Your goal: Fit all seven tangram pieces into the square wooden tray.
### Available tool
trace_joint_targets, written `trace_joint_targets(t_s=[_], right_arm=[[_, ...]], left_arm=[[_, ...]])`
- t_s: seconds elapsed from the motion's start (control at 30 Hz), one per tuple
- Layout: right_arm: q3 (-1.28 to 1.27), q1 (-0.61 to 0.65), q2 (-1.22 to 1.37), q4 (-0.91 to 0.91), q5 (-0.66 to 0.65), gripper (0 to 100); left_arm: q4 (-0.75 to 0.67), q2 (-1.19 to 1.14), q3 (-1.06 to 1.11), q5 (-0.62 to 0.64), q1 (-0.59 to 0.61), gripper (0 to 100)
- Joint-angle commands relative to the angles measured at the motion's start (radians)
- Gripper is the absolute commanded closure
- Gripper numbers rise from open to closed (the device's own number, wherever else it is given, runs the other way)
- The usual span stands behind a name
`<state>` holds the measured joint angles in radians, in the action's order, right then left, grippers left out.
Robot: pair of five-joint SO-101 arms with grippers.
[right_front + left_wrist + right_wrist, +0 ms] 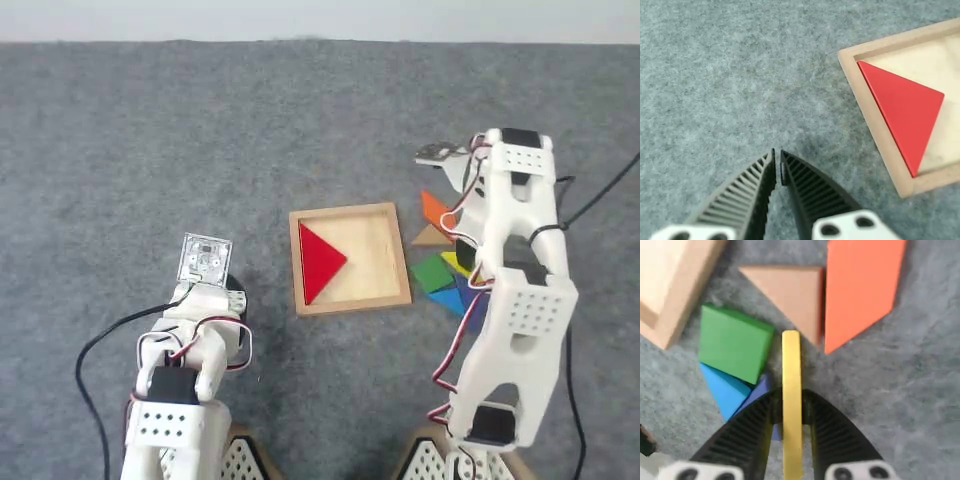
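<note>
Right fingers (752, 427) are clamped on the yellow piece (791, 365). It's standing on edge right between them and poking out past the tips; can't tell if it touches the counter (150, 150). It's over the loose pile just beside the square wooden tray (355, 303). The green square (732, 342) and blue pieces (727, 387) are on one side, and the tan triangle (790, 290) and orange parallelogram (860, 285) sit beyond its far end. The red triangle (318, 260) lies flat in the tray, along the wall nearer the left arm. Left fingers (745, 195) are pinched together on nothing, over bare counter near the tray's corner.
</note>
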<state>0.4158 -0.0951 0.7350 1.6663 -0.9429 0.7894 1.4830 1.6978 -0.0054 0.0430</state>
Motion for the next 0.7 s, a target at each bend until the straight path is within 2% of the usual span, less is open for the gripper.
trace_joint_targets(t_s=[0.0, 0.13, 0.37, 0.5, 0.67], right_arm=[[0.040, -0.038, -0.007, -0.047, 0.048, 99.1], [0.072, -0.033, -0.059, -0.044, 0.164, 99.1], [0.075, 0.027, -0.278, -0.002, 0.255, 99.1], [0.075, 0.127, -0.374, -0.001, 0.331, 99.1], [0.077, 0.312, -0.450, -0.058, 0.425, 99.1]], left_arm=[[0.008, 0.012, -0.008, 0.008, 0.005, 98], [0.008, 0.012, -0.008, 0.008, 0.005, 98], [0.008, 0.012, -0.008, 0.008, 0.005, 98], [0.008, 0.012, -0.008, 0.008, 0.005, 98], [0.008, 0.012, -0.008, 0.008, 0.005, 98]])
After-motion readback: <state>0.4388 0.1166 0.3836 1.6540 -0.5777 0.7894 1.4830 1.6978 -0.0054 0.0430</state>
